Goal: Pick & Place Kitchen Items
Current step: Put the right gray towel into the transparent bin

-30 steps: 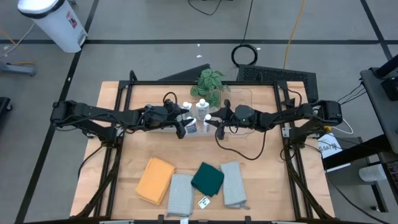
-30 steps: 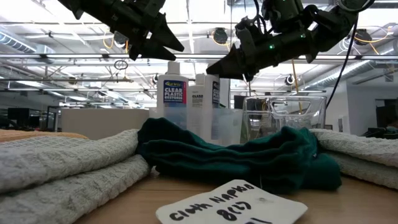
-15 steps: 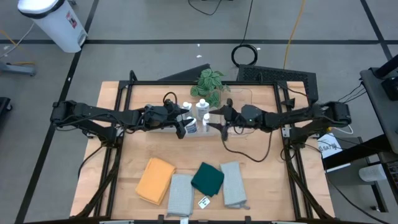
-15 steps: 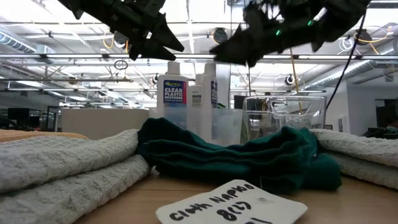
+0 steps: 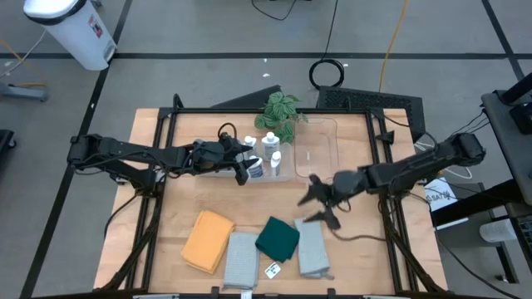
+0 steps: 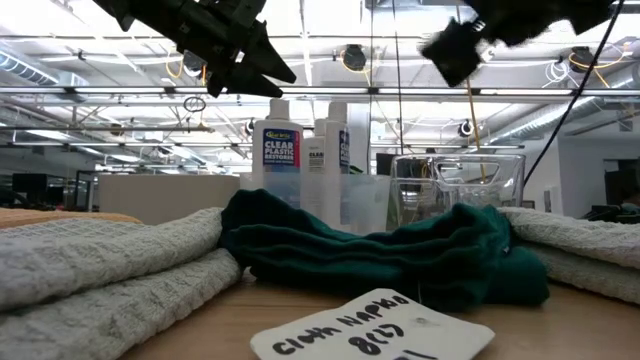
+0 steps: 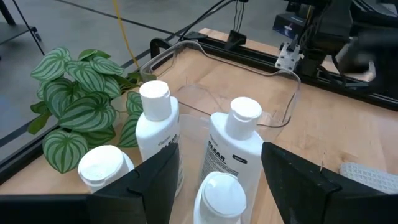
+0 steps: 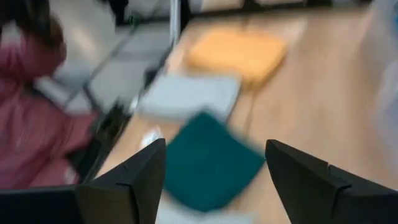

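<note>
Wooden tabletop (image 5: pixel 249 208): four bottles (image 5: pixel 262 156) bunched in clear bin (image 5: pixel 274 173), apparently placed. Cloths (image 5: pixel 249 245) in a row near front edge, not yet moved. Left fingers (image 5: pixel 243 170) parted, empty, over bottles; right fingers (image 5: pixel 318 202) spread wide, empty, above cloths.

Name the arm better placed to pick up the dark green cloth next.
Right. The right gripper is open, empty, just beside the dark green cloth. The left gripper hovers farther back, over the white bottles.

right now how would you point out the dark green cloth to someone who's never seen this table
Look along the near edge of the wooden table, where four folded cloths lie in a row. The dark green cloth is third from the left, between two pale grey ones, and the only dark one.
</note>
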